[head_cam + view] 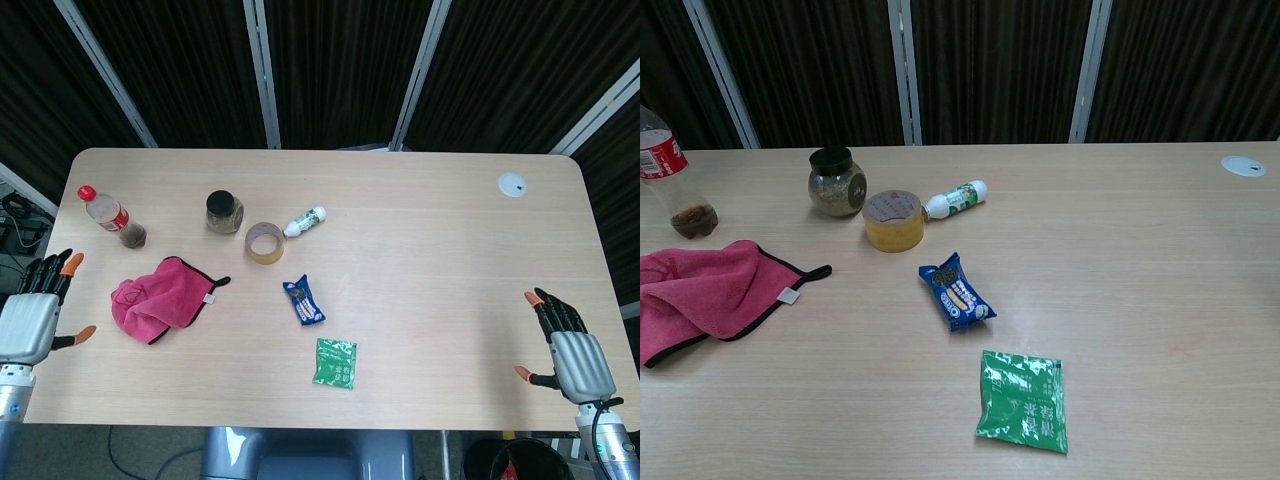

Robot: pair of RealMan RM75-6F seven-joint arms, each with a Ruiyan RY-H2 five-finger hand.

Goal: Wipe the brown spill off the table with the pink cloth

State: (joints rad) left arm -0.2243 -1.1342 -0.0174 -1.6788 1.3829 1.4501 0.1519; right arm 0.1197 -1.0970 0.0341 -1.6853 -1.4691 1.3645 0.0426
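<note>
Pink cloth (pixel 160 298): crumpled near the desk's (pixel 430 250) left edge, touched by neither of your hands (loop and tag face the tape roll (pixel 265 242)).
Left hand (pixel 30 315): off the left edge, fingers spread wide, holding nothing.
Right hand (pixel 568 352): at the front right corner, fingers apart, also holding nothing.
Bottle (pixel 110 215): stands behind the cloth, near the back left corner.

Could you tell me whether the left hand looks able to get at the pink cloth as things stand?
Probably yes. The left hand hangs open off the table's near-left edge, and the pink cloth lies just beside it with only bare table between them.
</note>
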